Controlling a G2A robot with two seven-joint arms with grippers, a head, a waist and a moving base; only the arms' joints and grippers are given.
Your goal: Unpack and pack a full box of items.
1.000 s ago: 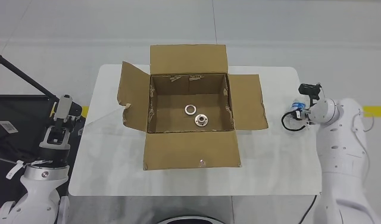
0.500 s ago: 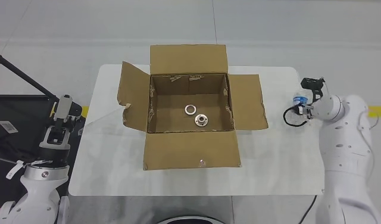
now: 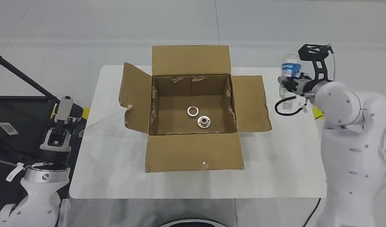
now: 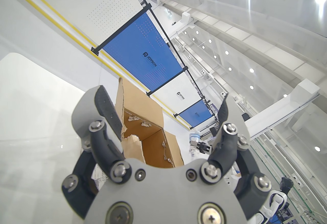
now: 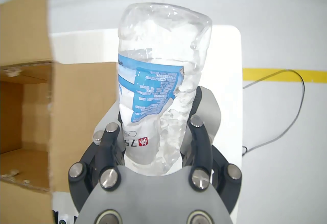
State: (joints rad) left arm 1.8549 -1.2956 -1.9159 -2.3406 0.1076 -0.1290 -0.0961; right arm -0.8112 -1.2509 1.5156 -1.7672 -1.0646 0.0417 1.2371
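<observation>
Where the white, round-cornered surface [image 3: 114, 166] reaches its corner at about 2 o'clock, the right gripper [image 3: 295, 85] is closed around a bottle [image 3: 290, 68]. In the right wrist view the bottle [image 5: 158, 87] is clear, thin plastic, dented and crinkled, with a blue and white paper label wrapped round its middle. Its flat, rounded base points away from the right gripper [image 5: 158, 107], and its narrower end sits down between the dark curved fingers [image 5: 198, 105]. Whether any part of the bottle touches the surface I cannot tell.

The box [image 3: 192, 115] is plain brown corrugated cardboard, oblong, standing at the middle of the surface with all four flaps [image 3: 194, 152] folded outward. The flap at 9 o'clock has a torn, ragged edge. On the box floor lie a flat metal ring [image 3: 193, 111] and, just beside it toward 4 o'clock, a round flanged metal piece [image 3: 204, 122]. A small pale speck [image 3: 205, 164] rests on the flap at 6 o'clock, too small to identify.

At 9 o'clock, beyond the surface's edge, the left gripper [image 4: 163, 97] has its grey, black-padded fingers [image 4: 104, 105] spread apart, with nothing between them.
</observation>
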